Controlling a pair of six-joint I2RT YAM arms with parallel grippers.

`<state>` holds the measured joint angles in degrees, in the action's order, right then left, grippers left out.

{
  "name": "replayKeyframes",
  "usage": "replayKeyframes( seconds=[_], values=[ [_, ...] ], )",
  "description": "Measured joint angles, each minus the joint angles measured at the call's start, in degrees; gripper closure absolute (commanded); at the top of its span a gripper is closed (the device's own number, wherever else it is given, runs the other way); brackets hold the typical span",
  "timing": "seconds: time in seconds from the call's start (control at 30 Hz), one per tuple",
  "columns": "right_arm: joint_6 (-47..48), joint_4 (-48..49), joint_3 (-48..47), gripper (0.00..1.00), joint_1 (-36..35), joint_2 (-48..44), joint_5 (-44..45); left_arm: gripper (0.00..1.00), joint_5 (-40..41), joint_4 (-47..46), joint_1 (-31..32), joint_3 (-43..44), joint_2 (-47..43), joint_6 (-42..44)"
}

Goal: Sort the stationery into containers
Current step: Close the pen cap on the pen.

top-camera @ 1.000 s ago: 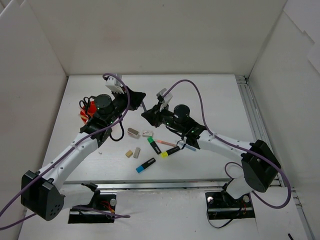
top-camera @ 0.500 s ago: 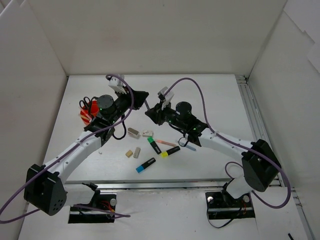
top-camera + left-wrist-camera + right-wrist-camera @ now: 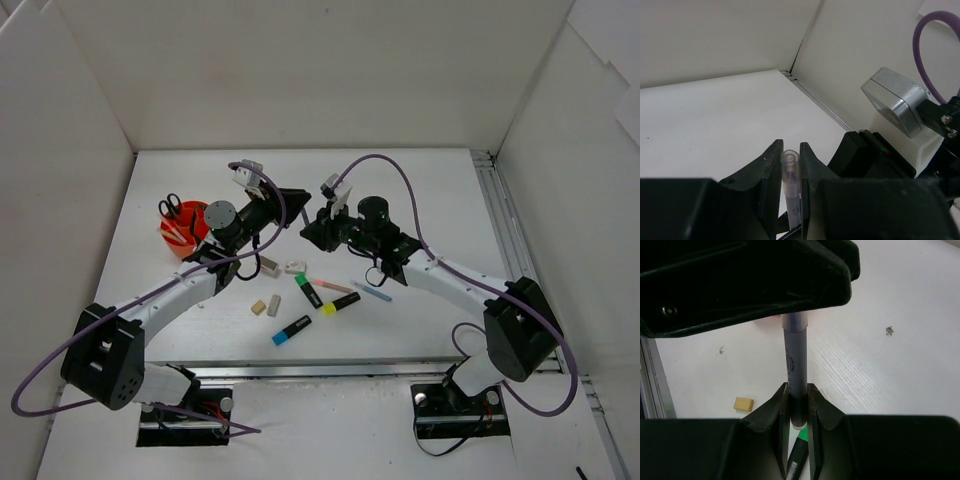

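A thin lilac pen (image 3: 303, 213) is held in the air between both grippers, above the table's middle. My left gripper (image 3: 298, 197) is shut on its clear-capped end (image 3: 789, 170), with fingers tight on both sides. My right gripper (image 3: 309, 230) is shut on the other end (image 3: 796, 360). The left gripper's black body (image 3: 740, 280) fills the top of the right wrist view. The round orange-red holder (image 3: 185, 230) stands at the left with black-handled scissors (image 3: 170, 207) in it.
On the table below lie a green highlighter (image 3: 308, 290), a yellow one (image 3: 341, 303), a blue one (image 3: 291, 330), a pink pen (image 3: 333, 286), a blue pen (image 3: 372, 292), two beige erasers (image 3: 266, 304) and two grey-white pieces (image 3: 280, 266). White walls close in three sides.
Both grippers have shifted a little to the right with the lilac pen between them. The left arm has stretched further towards the middle, away from the holder.
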<state>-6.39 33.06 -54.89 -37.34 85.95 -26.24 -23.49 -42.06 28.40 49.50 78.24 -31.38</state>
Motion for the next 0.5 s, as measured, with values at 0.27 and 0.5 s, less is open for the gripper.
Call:
replayKeyframes(
  seconds=[0.27, 0.5],
  values=[
    [0.02, -2.1, 0.0, 1.0, 0.55, 0.0, -1.4, 1.0, 0.46, -3.08, 1.29, -1.88, 0.57, 1.6],
    [0.13, -2.16, 0.0, 1.0, 1.31, 0.0, -2.21, 1.0, 1.25, -3.43, 1.73, -2.05, 0.87, 2.05]
  ],
)
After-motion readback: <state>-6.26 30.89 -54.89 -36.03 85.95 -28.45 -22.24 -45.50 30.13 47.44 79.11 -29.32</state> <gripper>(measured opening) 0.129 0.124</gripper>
